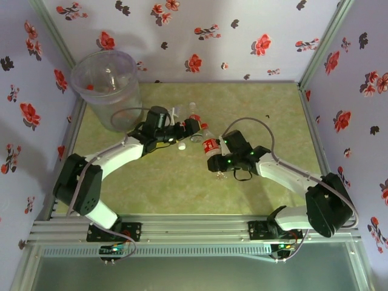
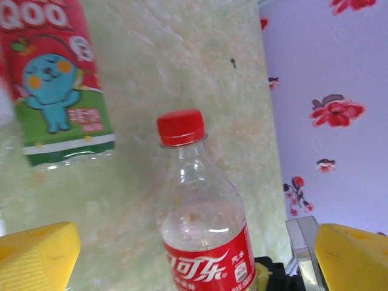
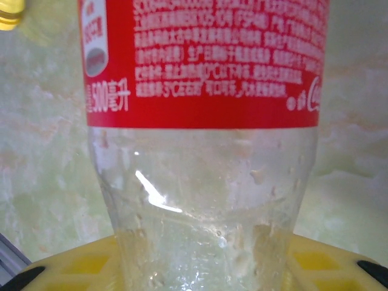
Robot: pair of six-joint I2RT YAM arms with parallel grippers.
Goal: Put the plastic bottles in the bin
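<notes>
— Clear plastic bottle with a red label and white print (image 3: 203,182), right up against the right wrist lens. Right hand (image 3: 203,270) is pinching it low on the body. Yellow fingers (image 3: 85,264) press in from both sides, below the label.
— Overhead?
— Same bottle, mid-surface, red label showing at the tip of the right arm. Can't tell if it's lifted or touching the marbled green surface (image 1: 182,188).
— Left hand?
— Left hand (image 1: 193,127) is spread wide, gripping nothing. Its yellow fingers (image 2: 36,257) sit at the bottom corners of the left wrist view. Red-capped clear plastic bottle (image 2: 203,218) is tilted between and beyond them, no contact. That's the held one.
— Anything else?
— Clear bottle with a red-and-green label and blue cartoon figure (image 2: 57,85), further out, left in that view. Small white cap-like piece (image 1: 181,147) on the surface just beside the left hand. Large translucent greyish round plastic bin (image 1: 112,106) at the far-left corner, well apart from the right hand.
</notes>
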